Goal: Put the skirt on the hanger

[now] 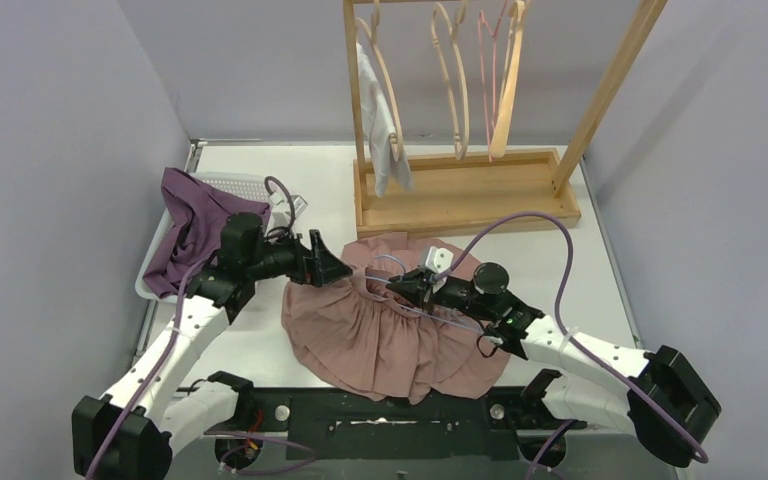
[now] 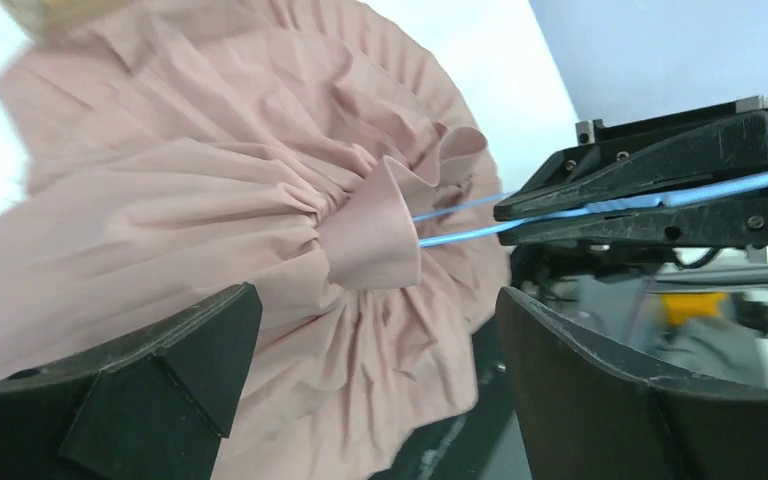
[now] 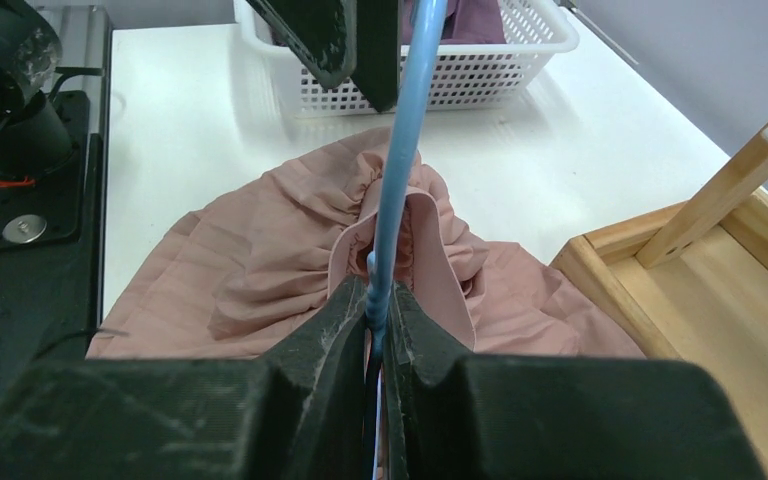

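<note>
Your right arm [image 1: 580, 350] comes in low from the near right corner, its forearm stretched leftward along the near edge. Its gripper [image 3: 378, 335] is clenched on the thin blue hanger [image 3: 405, 130]. The hanger's wire runs into the gathered waistband of the pink skirt [image 1: 390, 340], which lies spread on the bench at the middle of the near edge.

Your left arm [image 1: 185, 325] rises from the near left corner, bends at the elbow and points rightward. Its gripper [image 2: 370, 375] hangs at the waistband with jaws spread wide, gripping nothing. You cannot tell whether they brush the cloth.

Farther back, a white basket [image 3: 480, 80] at the left edge holds a purple garment [image 1: 195, 225]. A wooden rack [image 1: 460, 190] stands along the far edge with a white garment [image 1: 385, 120] hanging on it.
</note>
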`<action>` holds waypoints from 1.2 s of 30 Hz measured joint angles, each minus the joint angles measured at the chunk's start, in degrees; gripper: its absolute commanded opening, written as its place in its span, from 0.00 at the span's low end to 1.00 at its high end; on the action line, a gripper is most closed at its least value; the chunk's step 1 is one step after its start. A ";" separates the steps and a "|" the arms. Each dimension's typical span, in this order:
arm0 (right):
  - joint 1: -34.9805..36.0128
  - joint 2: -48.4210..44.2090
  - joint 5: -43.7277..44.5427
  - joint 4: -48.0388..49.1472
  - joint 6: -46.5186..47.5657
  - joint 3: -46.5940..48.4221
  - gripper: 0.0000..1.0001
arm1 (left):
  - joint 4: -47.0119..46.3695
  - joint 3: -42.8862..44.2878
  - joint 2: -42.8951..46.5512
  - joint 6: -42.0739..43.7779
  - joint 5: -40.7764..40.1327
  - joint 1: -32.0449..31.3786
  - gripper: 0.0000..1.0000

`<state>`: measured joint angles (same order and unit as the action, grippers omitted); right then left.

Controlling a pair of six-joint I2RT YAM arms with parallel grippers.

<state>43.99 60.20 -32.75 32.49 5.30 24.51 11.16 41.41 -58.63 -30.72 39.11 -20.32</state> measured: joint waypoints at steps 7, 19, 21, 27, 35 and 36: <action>0.04 1.90 1.03 3.74 -1.51 0.00 0.00 | 4.46 2.45 3.69 22.34 -3.08 1.53 0.65; 0.00 2.19 0.33 4.28 -1.29 -0.02 0.00 | -0.63 3.06 -14.05 47.41 8.11 -0.02 0.31; -0.07 2.19 0.31 4.28 -1.29 -0.04 0.00 | -0.63 3.67 -15.45 49.51 9.38 -1.40 0.26; -0.57 2.19 -0.04 4.13 -1.05 -0.04 0.00 | -0.39 4.57 -17.31 53.53 10.25 -4.28 0.22; -0.55 3.06 -1.11 3.06 0.04 -0.04 0.00 | -3.93 4.92 -17.68 51.08 12.39 -7.48 0.25; -0.55 3.13 -1.14 3.08 0.04 -0.04 0.00 | -4.57 4.92 -17.62 50.49 12.85 -7.76 0.26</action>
<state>43.44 63.33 -33.89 35.57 5.34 24.47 6.59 46.33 -76.25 19.77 51.96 -28.08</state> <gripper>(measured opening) 0.075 0.248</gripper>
